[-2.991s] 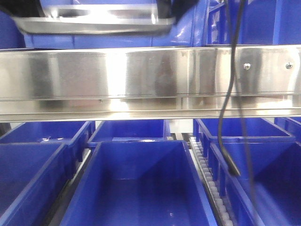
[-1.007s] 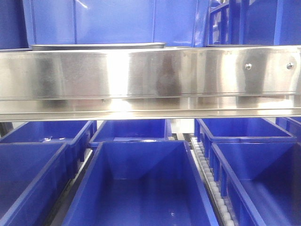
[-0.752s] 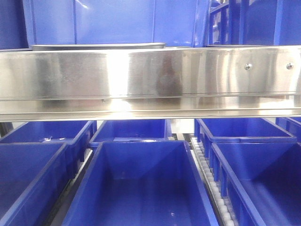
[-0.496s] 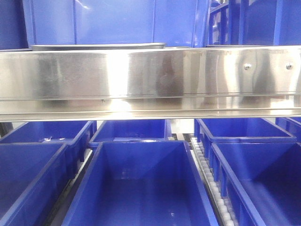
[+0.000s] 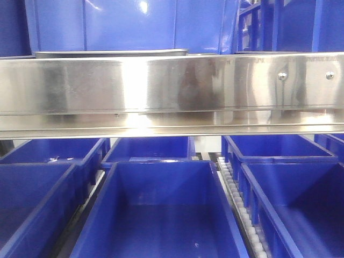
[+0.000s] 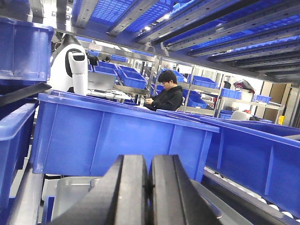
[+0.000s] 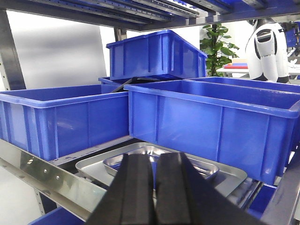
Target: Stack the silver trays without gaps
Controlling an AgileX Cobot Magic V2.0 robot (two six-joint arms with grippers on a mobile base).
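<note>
From the front, a thin edge of the silver trays (image 5: 110, 52) is peeking over the brushed-steel rail (image 5: 172, 91), with blue bins (image 5: 156, 209) lying below. From the left wrist, the left gripper (image 6: 149, 187) is sitting clenched on nothing, a tray's corner showing just beneath it (a seated person (image 6: 165, 96) is waiting far behind). From the right wrist, the right gripper (image 7: 154, 187) is likewise pressed together and empty, hovering before the trays, a smaller one nesting inside a larger one on the shelf.

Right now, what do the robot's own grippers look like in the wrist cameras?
Both look alike: the left gripper and the right gripper each show two thick matte black fingers with flat inner faces and sloped outer sides. No cables or markings are visible.
</note>
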